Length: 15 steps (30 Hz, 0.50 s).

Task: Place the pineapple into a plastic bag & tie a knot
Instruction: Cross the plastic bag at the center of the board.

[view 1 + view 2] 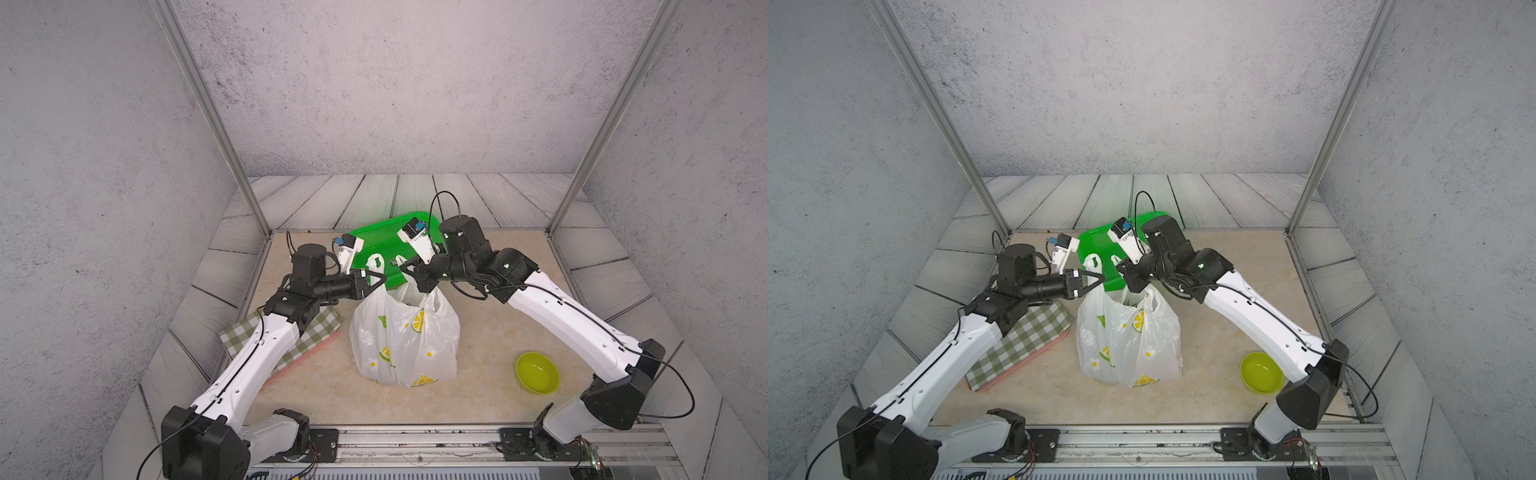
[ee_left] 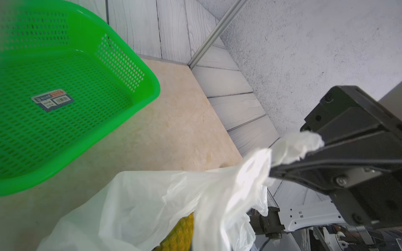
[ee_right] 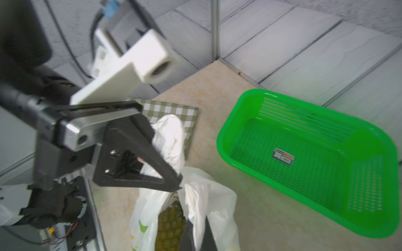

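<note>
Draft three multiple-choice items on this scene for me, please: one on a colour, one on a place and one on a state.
1. What colour is the bowl?
A. Lime green
B. Red
C. Blue
2. Where is the pineapple?
A. In the bowl
B. Beside the bowl
C. Inside the plastic bag
3. How is the left hand?
A. Open above the bowl
B. Shut on a bag handle
C. Shut on the pineapple
Key: 1 A, it is lime green in both top views; 2 C, its scaly skin shows through the bag's open mouth in the right wrist view; 3 B, its fingers pinch white plastic in the left wrist view.
</note>
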Each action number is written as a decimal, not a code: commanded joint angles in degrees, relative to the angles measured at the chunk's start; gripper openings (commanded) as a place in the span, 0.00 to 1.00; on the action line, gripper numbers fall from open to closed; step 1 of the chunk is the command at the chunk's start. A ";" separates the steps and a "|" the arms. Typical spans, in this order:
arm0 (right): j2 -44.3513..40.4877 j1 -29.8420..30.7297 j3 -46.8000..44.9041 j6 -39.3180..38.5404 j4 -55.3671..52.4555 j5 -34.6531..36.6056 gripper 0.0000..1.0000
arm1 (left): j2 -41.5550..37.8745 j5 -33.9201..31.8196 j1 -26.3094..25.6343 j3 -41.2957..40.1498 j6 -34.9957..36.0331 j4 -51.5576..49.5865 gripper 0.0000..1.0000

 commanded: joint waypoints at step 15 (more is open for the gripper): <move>-2.24 -0.21 -3.89 5.35 5.93 -13.31 0.02 | 6.75 3.11 -4.83 9.59 13.48 -13.42 0.00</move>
